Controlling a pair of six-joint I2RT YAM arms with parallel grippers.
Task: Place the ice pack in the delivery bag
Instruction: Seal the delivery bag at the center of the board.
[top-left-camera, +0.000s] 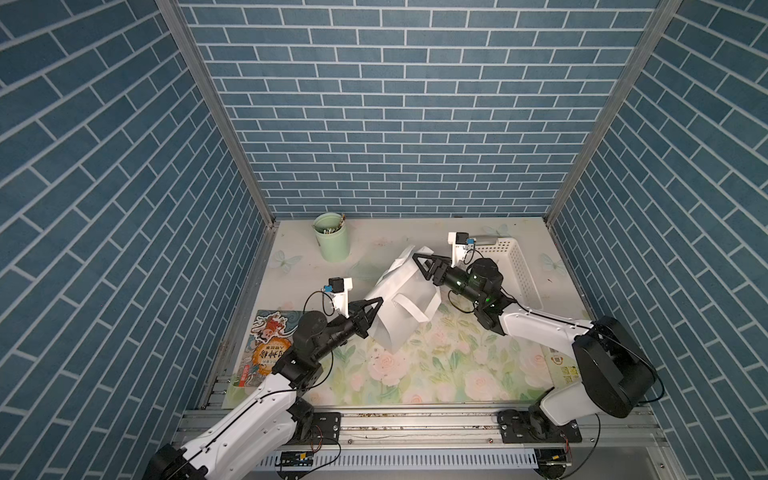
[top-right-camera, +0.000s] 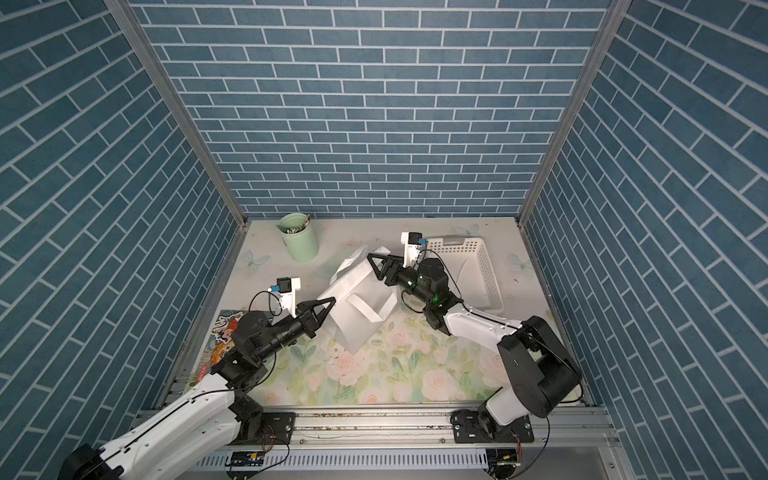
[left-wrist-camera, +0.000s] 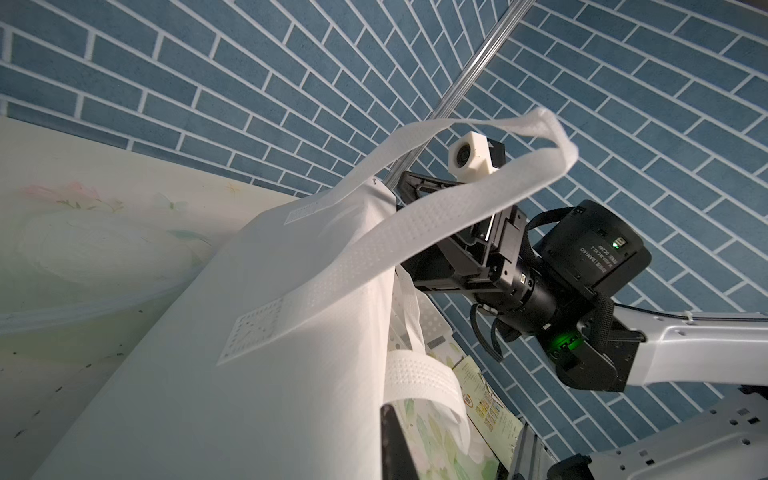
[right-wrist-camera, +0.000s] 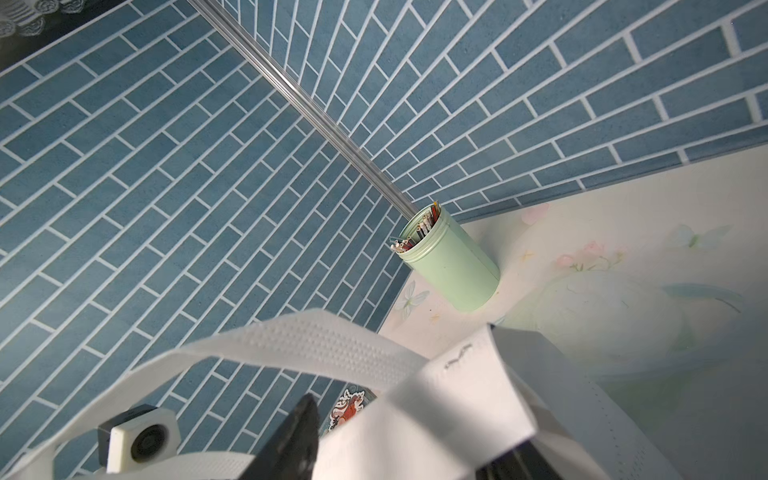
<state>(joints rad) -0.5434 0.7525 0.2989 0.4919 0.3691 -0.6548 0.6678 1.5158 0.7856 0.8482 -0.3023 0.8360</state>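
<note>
Here, delivery bag (top-left-camera: 399, 320): white, tilted, at the middle of the table (top-left-camera: 440, 374).
Left gripper (top-left-camera: 375, 304): pressed together, pinching the bag's edge.
Right gripper (top-left-camera: 417, 258): at the bag's far edge; part open.

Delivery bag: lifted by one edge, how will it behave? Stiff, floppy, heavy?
Probably floppy: the delivery bag held by its top edge has creased walls, and its strap handle curls loosely. It is likely light for its size, since the fabric looks thin. Lifted by one edge, it would probably sag and its mouth would collapse.

Centre: delivery bag (top-left-camera: 390, 328); basket (top-left-camera: 519, 266) right; cup (top-left-camera: 334, 245) behind left.
</note>
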